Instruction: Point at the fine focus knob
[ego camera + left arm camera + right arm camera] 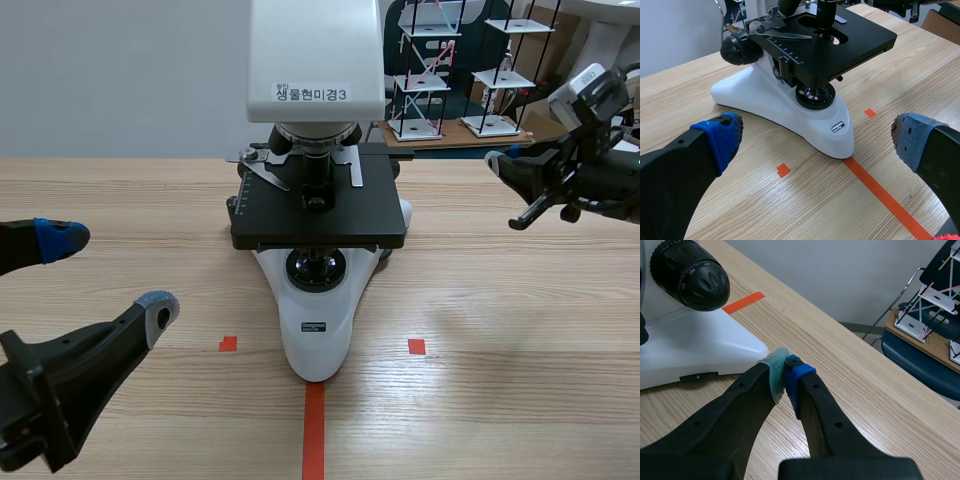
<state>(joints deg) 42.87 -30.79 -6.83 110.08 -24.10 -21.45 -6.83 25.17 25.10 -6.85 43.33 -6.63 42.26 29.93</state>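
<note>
A white microscope point(315, 330) with a black stage point(320, 205) stands mid-table. In the right wrist view its black focus knob point(687, 272) has a smaller fine knob point(711, 280) at its centre. My right gripper point(785, 371) is shut on nothing. Its tip is near the rear corner of the white base point(715, 347), well short of the knob. In the scene view this gripper point(497, 162) hovers to the right of the stage. My left gripper point(108, 275) is open at the near left. Its pads point(722, 135) stand wide apart before the microscope's front point(840, 135). The other side's knob point(740, 48) shows there.
Wire-frame models point(450, 70) stand on a wooden board behind the table at the back right, above a blue seat point(920, 357). Orange tape marks point(314, 430) lie in front of the microscope. Bare wood table point(520, 340) extends to the right.
</note>
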